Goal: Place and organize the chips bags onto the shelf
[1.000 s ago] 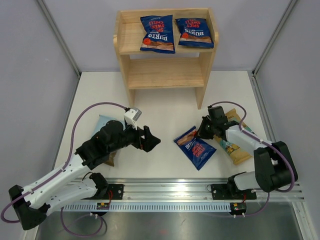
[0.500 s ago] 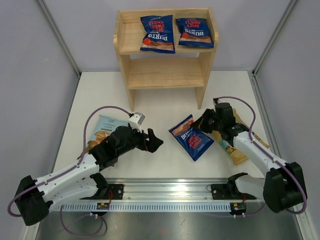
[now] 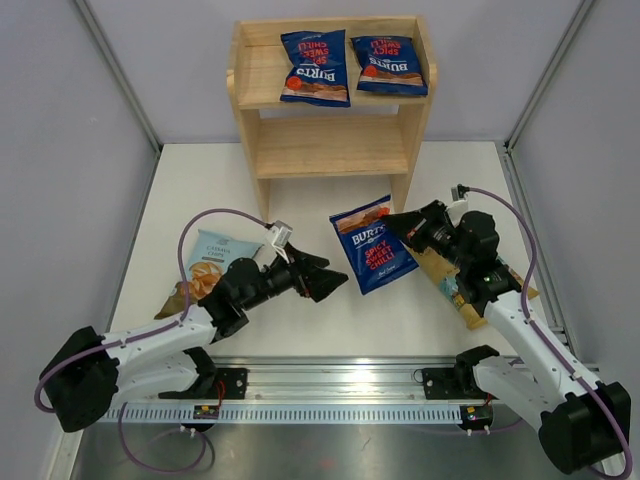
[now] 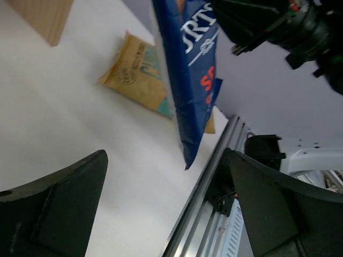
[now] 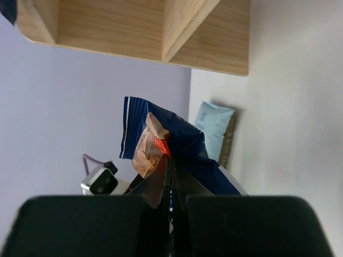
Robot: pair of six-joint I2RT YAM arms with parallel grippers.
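Right gripper (image 3: 401,226) pinches a blue bag (image 3: 371,250) aloft, shelf (image 3: 330,148) just beyond; left gripper (image 3: 336,280), spread, hovers alongside.

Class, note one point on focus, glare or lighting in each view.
Top external: sharp, evenly lit, glare on the metal rail. Left wrist: the left gripper's fingers are dark, soft-edged. Right wrist: the right gripper's fingers are a black blur; the dark blue bag is clearer.

Dark blue bag (image 3: 372,250), red lettering; tan bag (image 4: 140,75); pale blue bag (image 3: 215,252).
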